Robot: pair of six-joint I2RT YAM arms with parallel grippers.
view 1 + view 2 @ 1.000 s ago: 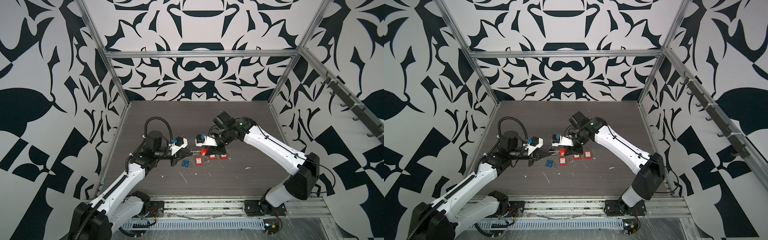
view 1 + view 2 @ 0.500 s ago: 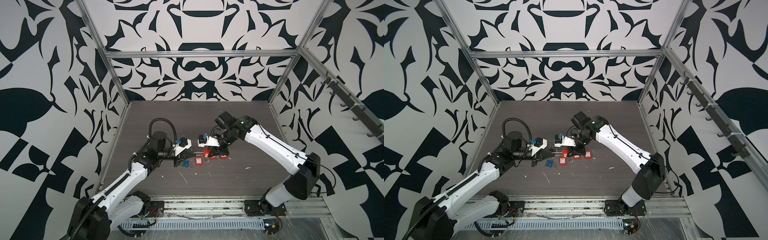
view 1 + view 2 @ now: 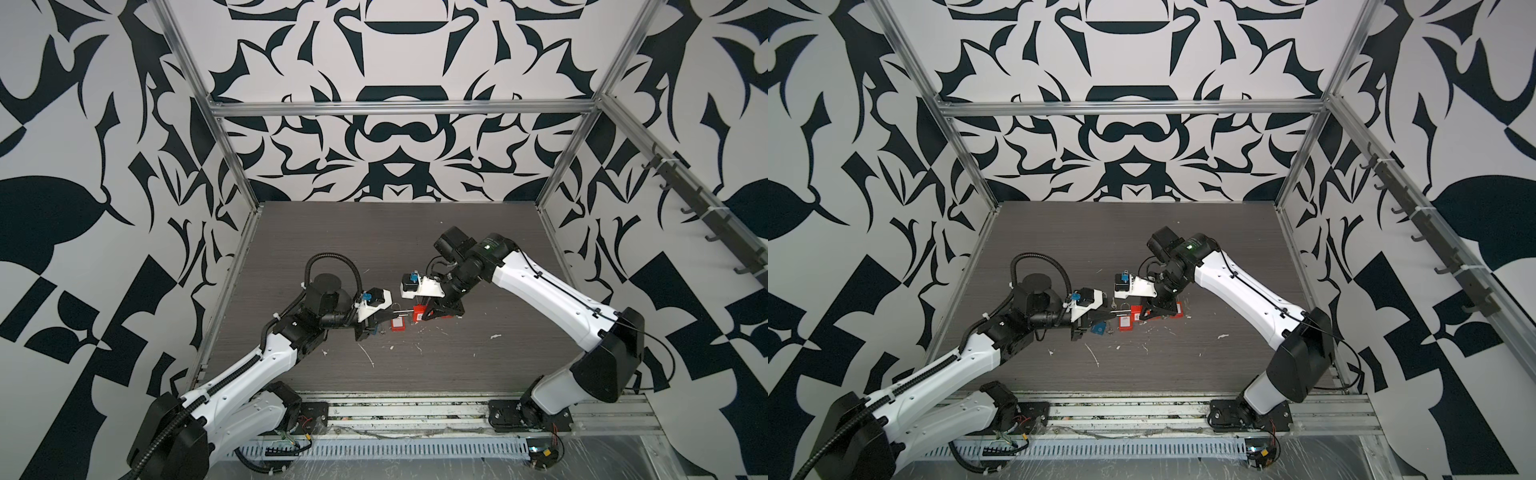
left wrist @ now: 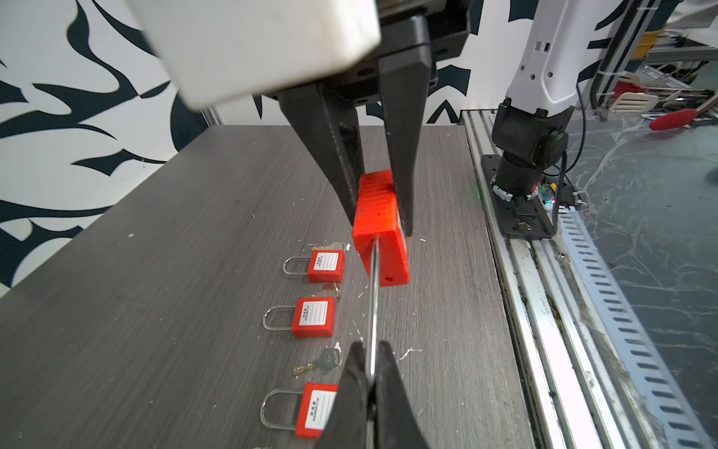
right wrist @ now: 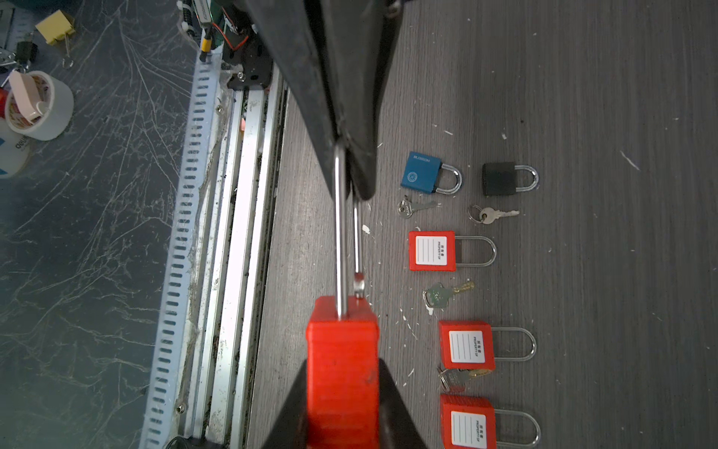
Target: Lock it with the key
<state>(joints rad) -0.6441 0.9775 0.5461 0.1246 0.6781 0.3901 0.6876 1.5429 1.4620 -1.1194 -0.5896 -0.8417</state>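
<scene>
1. In both top views, the left gripper (image 3: 386, 319) and the right gripper (image 3: 1144, 314) are seen meeting well above the front middle of the table (image 3: 374, 249). A red padlock (image 3: 419, 312) is held between them. The grip itself is too small to be judged there.
2. In the left wrist view, the left gripper's fingers (image 4: 388, 373) are seen pressed together on the padlock's shackle (image 4: 373, 303). The red body is clamped by the right gripper. Three more red padlocks (image 4: 314, 317) are laid in a row on the table. A brass-bladed key (image 4: 316, 363) is left loose between two of them and is touched by neither gripper.
3. In the right wrist view, the right gripper's fingers (image 5: 392, 392) are shown pinching the body by its two sides. A detail not seen in the other views is given here: one shackle leg is seated in the body and the other is lifted clear of it. Beyond the red row, a blue padlock (image 5: 421, 173), a black padlock (image 5: 499, 179) and two silver keys (image 5: 413, 206) are shown. None of them is within the left wrist view.
</scene>
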